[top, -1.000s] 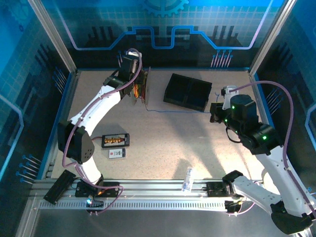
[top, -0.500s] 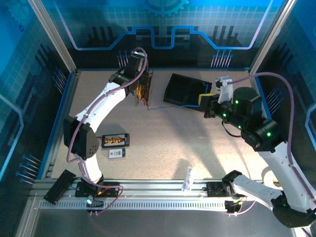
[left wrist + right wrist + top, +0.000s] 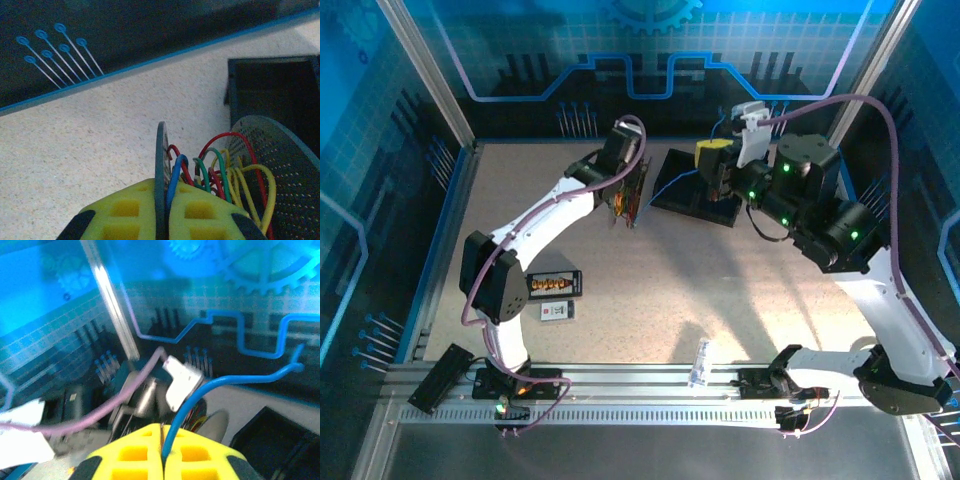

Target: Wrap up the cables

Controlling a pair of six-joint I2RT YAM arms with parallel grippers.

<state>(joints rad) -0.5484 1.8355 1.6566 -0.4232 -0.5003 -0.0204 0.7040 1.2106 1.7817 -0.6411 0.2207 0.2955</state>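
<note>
The small pale card on the speckled table carries dark marks too small for us to read. Just behind it lies a small black board with orange connectors. Toward the far side sits a black open box. Its inside is dark in the left wrist view, and we cannot tell what it holds.

The left arm stretches from its base to the far middle of the table. The left gripper has its yellow pads pinching the thin rim of a dark grey reel, held on edge just left of the box. Between that rim and the reel's perforated round flange, we see the thin red, green, yellow and blue cables looped around the core.

One blue cable leaves the reel and rises to the right gripper, which is raised over the box on a high-bent right arm. Its yellow pads are pressed together on that blue cable, whose free end curls upward beyond them.
</note>
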